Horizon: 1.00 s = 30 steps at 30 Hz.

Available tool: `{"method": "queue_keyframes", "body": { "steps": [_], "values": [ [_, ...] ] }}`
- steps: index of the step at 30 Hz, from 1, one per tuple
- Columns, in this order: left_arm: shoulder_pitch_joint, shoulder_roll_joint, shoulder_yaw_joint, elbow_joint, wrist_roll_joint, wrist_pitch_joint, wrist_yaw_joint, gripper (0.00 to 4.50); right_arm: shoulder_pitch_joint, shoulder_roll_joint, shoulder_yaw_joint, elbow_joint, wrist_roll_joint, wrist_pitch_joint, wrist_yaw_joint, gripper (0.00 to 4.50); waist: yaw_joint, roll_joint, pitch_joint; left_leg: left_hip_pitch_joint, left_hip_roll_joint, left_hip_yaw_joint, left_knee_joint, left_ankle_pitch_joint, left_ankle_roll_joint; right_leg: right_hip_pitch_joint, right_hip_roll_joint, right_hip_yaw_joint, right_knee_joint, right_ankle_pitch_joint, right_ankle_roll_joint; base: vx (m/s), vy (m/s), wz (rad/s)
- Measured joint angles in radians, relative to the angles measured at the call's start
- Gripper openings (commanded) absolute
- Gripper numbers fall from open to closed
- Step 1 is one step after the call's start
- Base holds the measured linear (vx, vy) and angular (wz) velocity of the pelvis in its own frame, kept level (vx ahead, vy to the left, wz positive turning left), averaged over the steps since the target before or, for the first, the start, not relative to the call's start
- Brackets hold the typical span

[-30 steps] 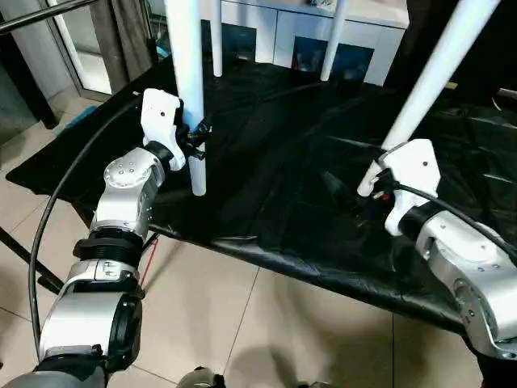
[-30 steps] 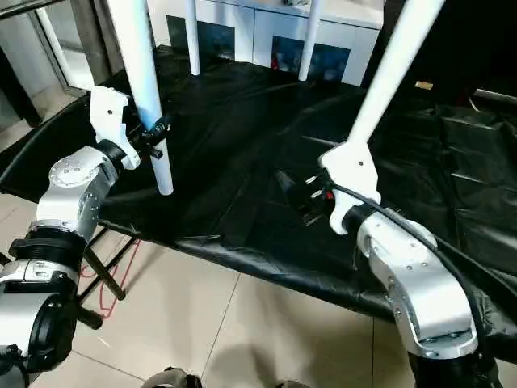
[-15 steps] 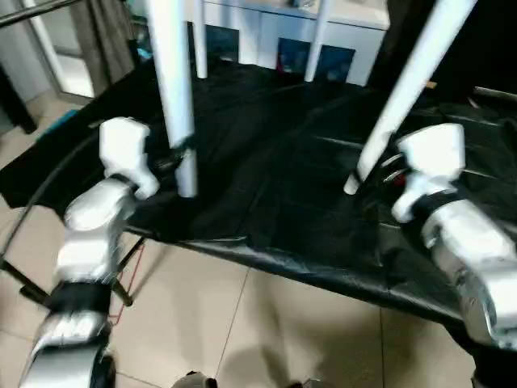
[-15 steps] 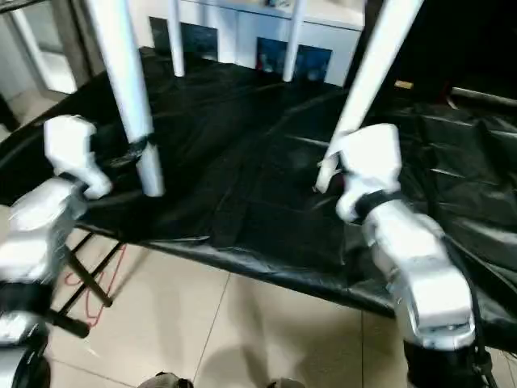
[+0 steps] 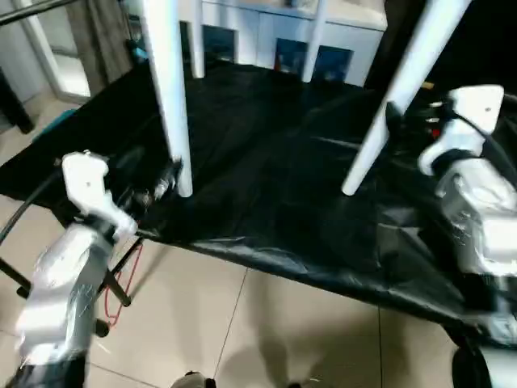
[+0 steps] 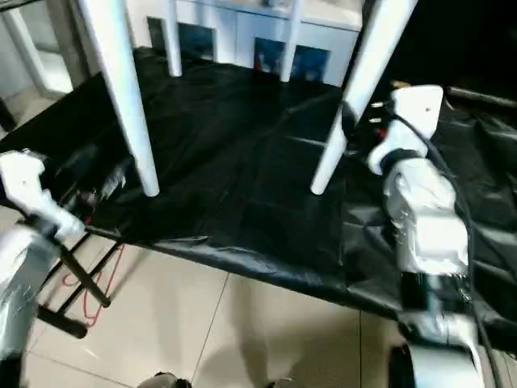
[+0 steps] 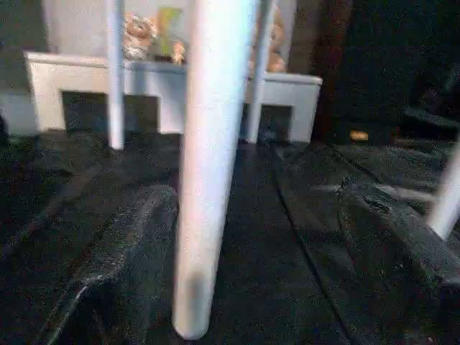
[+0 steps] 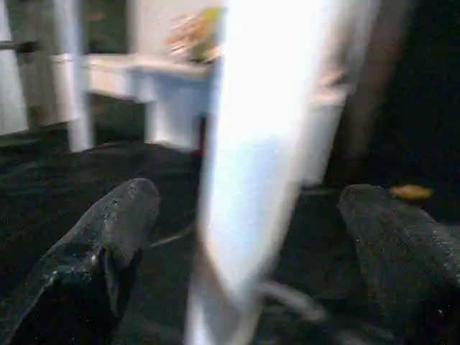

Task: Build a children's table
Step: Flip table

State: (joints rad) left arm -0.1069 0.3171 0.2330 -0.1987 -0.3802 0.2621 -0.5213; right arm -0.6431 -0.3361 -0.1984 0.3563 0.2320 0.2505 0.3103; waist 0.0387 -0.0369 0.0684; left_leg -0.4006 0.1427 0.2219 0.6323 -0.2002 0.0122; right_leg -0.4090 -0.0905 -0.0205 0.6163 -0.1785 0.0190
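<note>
Table stands on four legs; left end effector (image 5: 166, 182) and right end effector (image 5: 408, 121) both spread, empty. Next: final check.

White table legs (image 5: 167, 105) stand on a glossy black sheet (image 5: 266, 162); behind it a white cabinet (image 5: 266, 32) with dark blue doors; beige floor tiles (image 5: 242, 323) in front; silver forearms (image 5: 56, 283)
</note>
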Motion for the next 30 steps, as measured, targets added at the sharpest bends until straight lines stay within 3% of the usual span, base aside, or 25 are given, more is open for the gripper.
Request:
{"method": "queue_keyframes", "body": {
  "steps": [5,9,14,22,26,30],
  "values": [
    [0.066,0.062,-0.02,-0.163,-0.089,0.121,-0.04,3.99,-0.202,-0.022,0.008,0.457,-0.002,-0.15,0.203,4.5,0.0,-0.003,0.0,0.0,0.0,0.0,0.001,0.0,0.0,0.0,0.0,-0.001,0.001,0.002,-0.004,0.0,0.0,0.0],
    [0.15,0.108,-0.008,-0.277,-0.156,0.206,-0.044,3.99,-0.302,-0.031,0.0,0.645,-0.023,-0.224,0.195,4.5,0.011,-0.003,0.0,0.0,0.002,0.001,0.001,0.0,0.0,-0.001,0.0,-0.003,0.001,0.002,-0.004,0.0,0.0,0.0],
    [0.197,0.127,0.012,-0.308,-0.19,0.248,-0.063,3.99,-0.352,-0.084,0.009,0.726,-0.045,-0.246,0.303,4.5,0.036,-0.005,0.0,0.0,0.004,0.001,0.001,0.0,0.0,0.001,0.0,-0.006,0.0,0.002,-0.004,0.0,0.0,0.0],
    [0.207,0.13,-0.01,-0.344,-0.236,0.292,-0.061,3.99,-0.374,-0.172,0.136,0.838,-0.129,-0.274,0.752,4.5,0.036,-0.013,-0.005,0.0,0.008,0.001,0.002,0.0,0.0,0.001,-0.001,-0.012,0.001,0.003,-0.005,0.0,0.0,0.0],
    [0.167,0.11,-0.036,-0.326,-0.233,0.293,-0.053,3.99,-0.343,-0.195,0.179,0.813,-0.15,-0.284,0.933,4.5,0.048,-0.014,-0.005,0.0,0.014,0.002,0.003,0.001,-0.003,0.003,0.0,-0.019,0.001,0.003,-0.006,0.0,0.0,0.0],
    [0.133,0.108,-0.052,-0.298,-0.226,0.278,-0.053,3.99,-0.296,-0.168,0.197,0.784,-0.146,-0.297,0.981,4.5,0.05,-0.012,-0.005,0.0,0.015,0.002,0.003,0.003,-0.004,0.002,0.0,-0.02,0.004,0.003,-0.006,0.0,0.0,0.0]
  ]
}}
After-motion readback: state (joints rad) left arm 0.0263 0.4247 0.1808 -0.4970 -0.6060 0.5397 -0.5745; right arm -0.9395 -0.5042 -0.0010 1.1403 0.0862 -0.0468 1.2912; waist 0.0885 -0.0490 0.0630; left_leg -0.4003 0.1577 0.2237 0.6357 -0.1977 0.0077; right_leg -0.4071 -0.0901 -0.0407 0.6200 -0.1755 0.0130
